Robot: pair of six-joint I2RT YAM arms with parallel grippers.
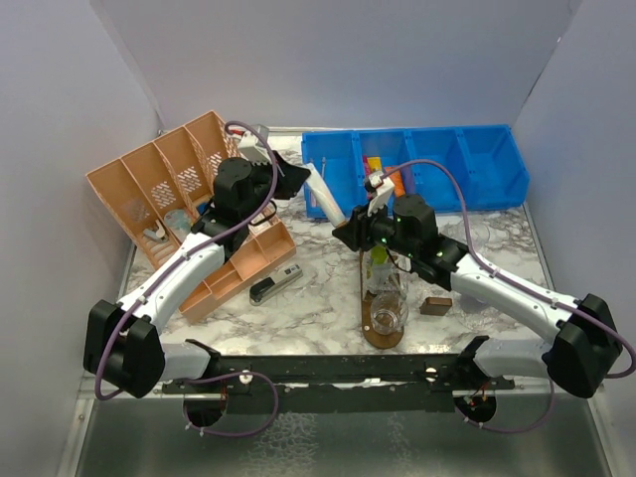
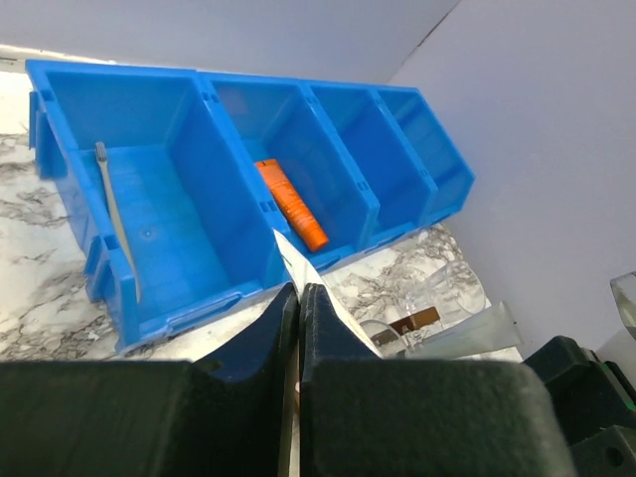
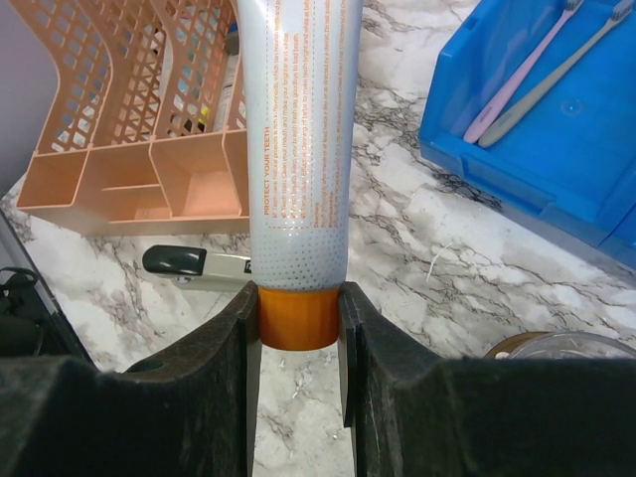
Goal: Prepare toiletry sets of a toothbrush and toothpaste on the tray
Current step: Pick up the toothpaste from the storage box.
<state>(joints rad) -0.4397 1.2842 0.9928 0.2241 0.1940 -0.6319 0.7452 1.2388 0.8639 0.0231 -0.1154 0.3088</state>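
My right gripper point(image 3: 295, 323) is shut on the orange cap of a white toothpaste tube point(image 3: 295, 149), held above the marble table. In the top view it point(image 1: 348, 229) holds the tube point(image 1: 323, 194) left of the dark brown tray point(image 1: 382, 340). On the tray stand a clear tumbler with a lime green tube point(image 1: 380, 264) and a second tumbler point(image 1: 388, 316). My left gripper point(image 1: 296, 177) hovers between the orange basket and the blue bin. Its jaws point(image 2: 298, 290) are shut on the flat end of the same white toothpaste tube.
The blue bin point(image 1: 467, 164) at the back holds a grey toothbrush point(image 2: 117, 214), an orange tube point(image 2: 291, 204) and pink and pale toothbrushes point(image 3: 517, 89). The orange basket point(image 1: 149, 189) lies at the left. A stapler point(image 1: 275, 286) and a small brown block point(image 1: 435, 305) lie near the tray.
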